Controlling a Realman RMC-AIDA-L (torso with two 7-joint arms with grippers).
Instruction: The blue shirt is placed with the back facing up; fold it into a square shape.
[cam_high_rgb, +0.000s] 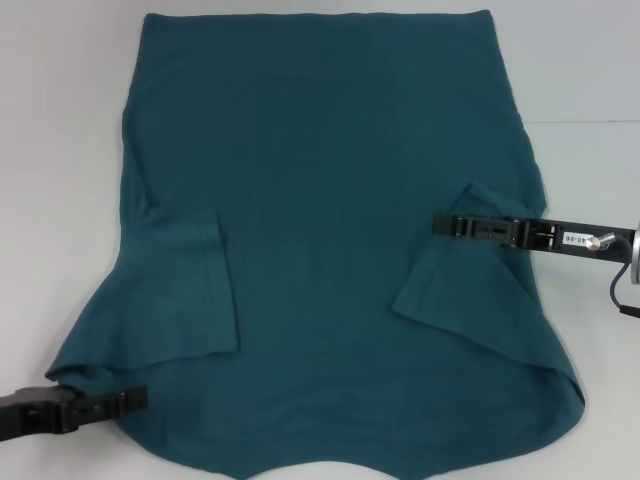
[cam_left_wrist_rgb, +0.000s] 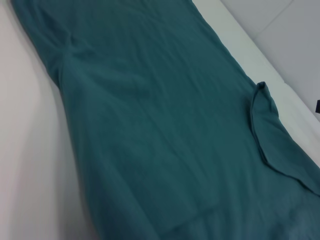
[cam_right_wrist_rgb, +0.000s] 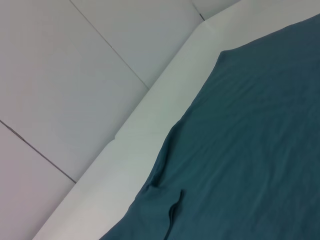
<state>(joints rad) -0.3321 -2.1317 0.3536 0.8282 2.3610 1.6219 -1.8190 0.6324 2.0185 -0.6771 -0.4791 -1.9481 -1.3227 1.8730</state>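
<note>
Large dark teal-blue soft fabric shirt (cam_high_rgb: 330, 230) spread flat, plain back up, on white table (cam_high_rgb: 60, 120), both short sleeves folded inward.

Left gripper (cam_high_rgb: 135, 398) at near left shoulder edge, right gripper (cam_high_rgb: 445, 224) over right folded sleeve; both are open, neither grasps cloth.
</note>
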